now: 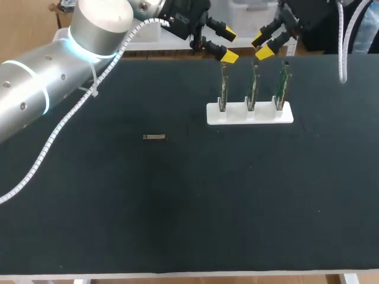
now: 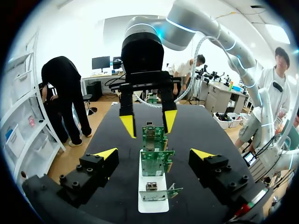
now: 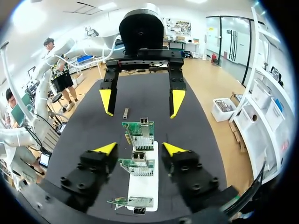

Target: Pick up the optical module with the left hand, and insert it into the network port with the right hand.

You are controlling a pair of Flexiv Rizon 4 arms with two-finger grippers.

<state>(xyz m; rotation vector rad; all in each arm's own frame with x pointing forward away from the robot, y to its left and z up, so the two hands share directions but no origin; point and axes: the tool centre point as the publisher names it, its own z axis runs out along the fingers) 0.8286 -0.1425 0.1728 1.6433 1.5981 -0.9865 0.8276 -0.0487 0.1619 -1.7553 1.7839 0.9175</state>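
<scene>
Left gripper [image 1: 227, 45] and right gripper [image 1: 264, 47] are facing each other, jaws apart and empty. 3 boards [image 1: 252, 89] are standing between them. The optical module [image 1: 154, 137], too tiny to make out, is lying well aside.

One worktop [image 1: 177, 213] bears one small metal module [image 1: 154, 137] and one white holder [image 1: 250, 114]. The holder has three green circuit boards: first [image 1: 224, 89], second [image 1: 253, 87], third [image 1: 283, 86]. There are two pincers, the left pincer [image 1: 228, 45] and the right pincer [image 1: 262, 47], each with two yellow-tipped fingers.
</scene>
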